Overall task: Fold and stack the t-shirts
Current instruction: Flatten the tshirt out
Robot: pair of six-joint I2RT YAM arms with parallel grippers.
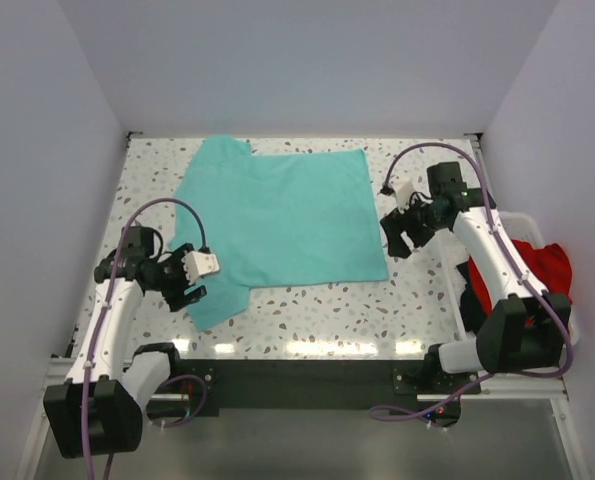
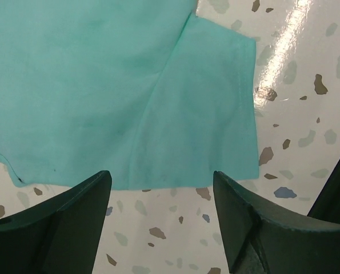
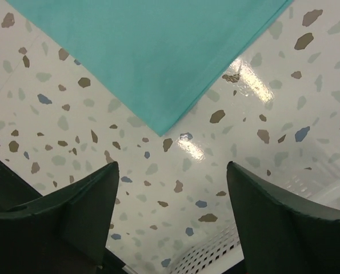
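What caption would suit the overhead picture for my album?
Teal t-shirt spread flat on the speckled table, the left gripper and right gripper open beside it, red t-shirt in the white basket.

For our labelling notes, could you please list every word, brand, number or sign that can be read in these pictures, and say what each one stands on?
None: no readable text in any view.
The teal shirt is plain, with no print or visible tag.
The red shirt in the basket shows no print.
The table bears only coloured speckles.
The left arm and right arm show no legible marking.
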